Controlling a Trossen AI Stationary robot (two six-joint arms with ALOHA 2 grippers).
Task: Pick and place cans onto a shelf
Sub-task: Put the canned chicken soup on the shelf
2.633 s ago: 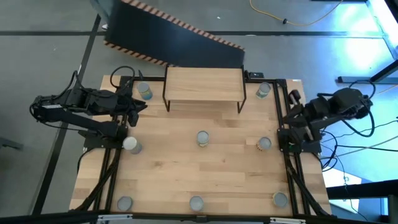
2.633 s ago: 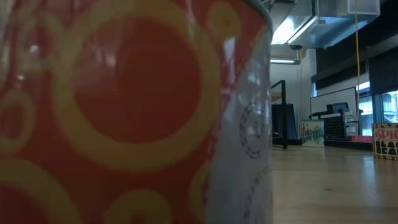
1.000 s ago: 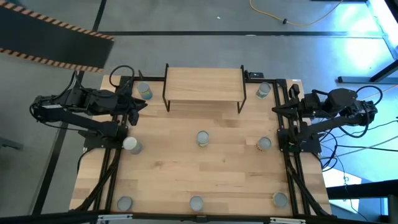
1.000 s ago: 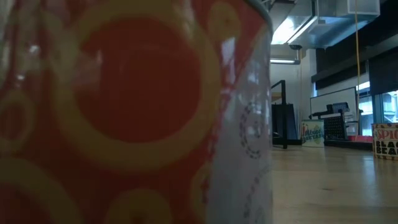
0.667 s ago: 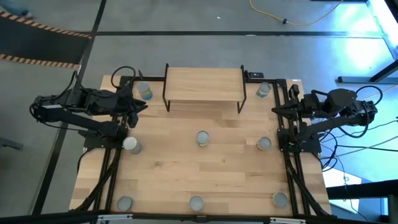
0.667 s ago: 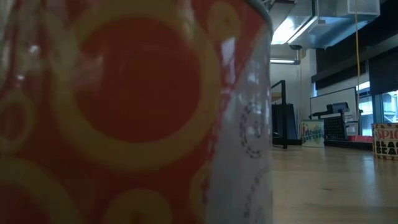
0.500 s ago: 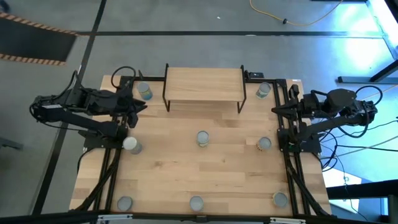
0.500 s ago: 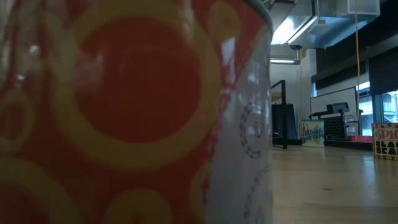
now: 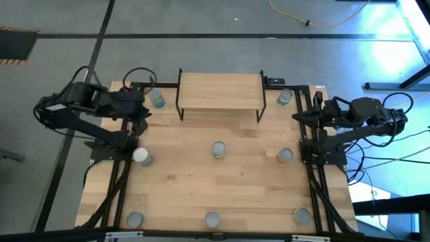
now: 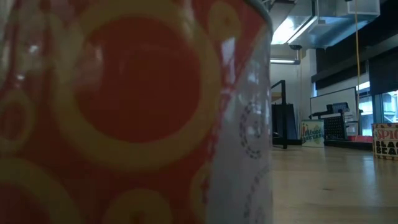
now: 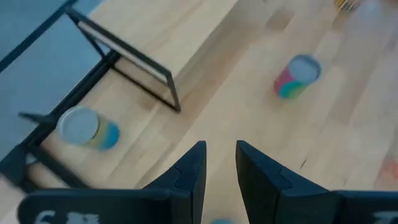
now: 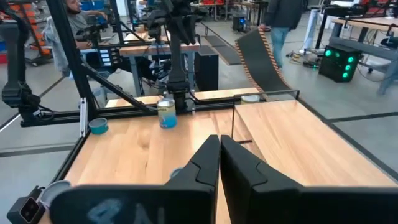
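The left arm has moved since a moment ago: its elbow has swung up and back, and the left gripper (image 9: 139, 115) now sits over the left edge of the table (image 9: 222, 191), a little nearer the back corner. Its two fingers (image 11: 188, 175) stand a small way apart, with nothing between them. The back left can (image 9: 156, 99) stands just beside this gripper, close to the shelf's left legs, and the left wrist view shows it as a blue and yellow can (image 11: 86, 127). Another can (image 9: 142, 156) stands near the arm's base, a bit toward the front. The shelf (image 9: 220, 92) stands at the back middle of the table, and no can is on it yet. The middle can (image 9: 219, 149) stands in front of the shelf, well apart from both grippers. Three more cans stand along the front edge (image 9: 211, 219). The right arm has hardly moved. The right gripper (image 9: 302, 117) waits at the right edge, and its fingers (image 12: 207, 163) are pressed almost together, holding nothing. A can (image 9: 285, 98) stands near it at the back right, and another can (image 9: 285, 156) stands a little in front of it.
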